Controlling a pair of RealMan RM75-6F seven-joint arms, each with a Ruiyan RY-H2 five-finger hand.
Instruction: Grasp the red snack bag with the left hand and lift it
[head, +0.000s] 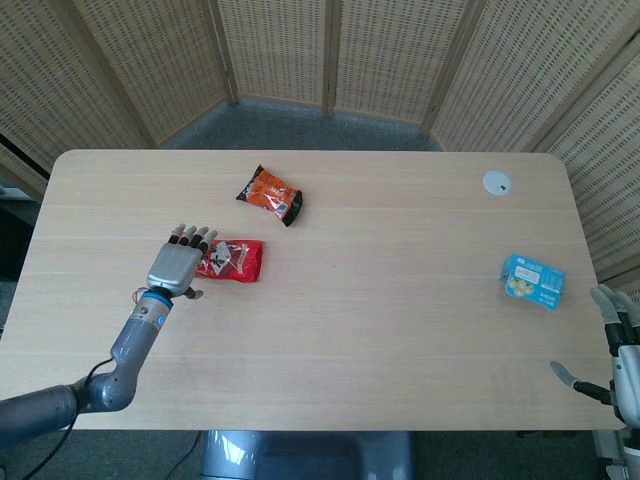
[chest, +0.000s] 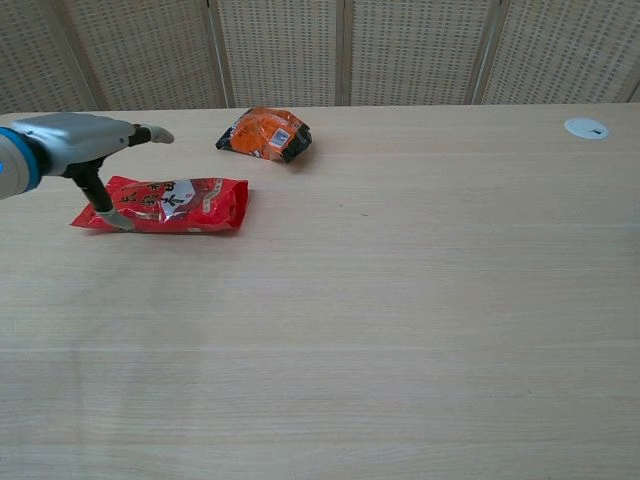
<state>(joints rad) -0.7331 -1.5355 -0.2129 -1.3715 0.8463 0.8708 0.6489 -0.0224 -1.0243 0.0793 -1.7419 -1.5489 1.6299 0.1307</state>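
Note:
The red snack bag lies flat on the wooden table, left of centre. My left hand hovers over the bag's left end and hides it in the head view. Its fingers are stretched out above the bag, and the thumb hangs down in front of the bag's left end. Nothing is gripped. My right hand is off the table's right front corner with its fingers apart and holds nothing.
An orange snack bag lies behind the red one. A blue packet sits near the right edge, and a white disc is at the back right. Woven screens stand behind the table.

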